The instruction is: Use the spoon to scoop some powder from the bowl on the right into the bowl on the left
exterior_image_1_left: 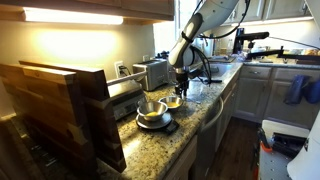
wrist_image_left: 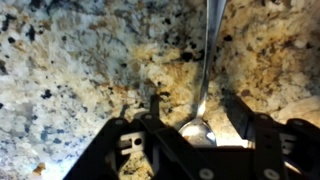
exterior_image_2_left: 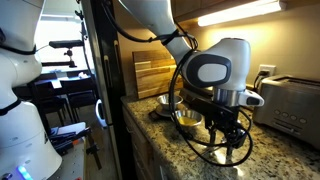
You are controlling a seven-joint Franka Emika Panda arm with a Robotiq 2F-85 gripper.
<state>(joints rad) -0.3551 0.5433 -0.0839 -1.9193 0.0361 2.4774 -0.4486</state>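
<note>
Gripper (wrist_image_left: 197, 118) low over the granite countertop (wrist_image_left: 70, 70), pointing straight down. Jaws stand apart, 1 of the fingers (wrist_image_left: 240, 118) on each side of the spoon (wrist_image_left: 208, 65), with stone showing in both gaps: released, nothing grasped. Judged a pre-grasp straddle, set so a squeeze would pinch the spoon near its scoop end.

Countertop: speckled tan-and-black stone, filling the wrist view beneath the hand.

2 metal bowls just beside the hand, between it and the wooden boards (exterior_image_1_left: 60, 110). Larger bowl (exterior_image_1_left: 152, 112) sits farther from the hand, smaller bowl (exterior_image_1_left: 166, 102) nearest it. Likely kept close so the scoop-and-carry path stays short.

Spoon: bright metal, lying flat directly under the hand. Scoop end sits between the fingers and the handle runs straight away from the hand. Strong glint on the scoop end; cannot tell if it faces up.

Powder (exterior_image_1_left: 172, 100): yellow contents inside both bowls, too small to confirm.
</note>
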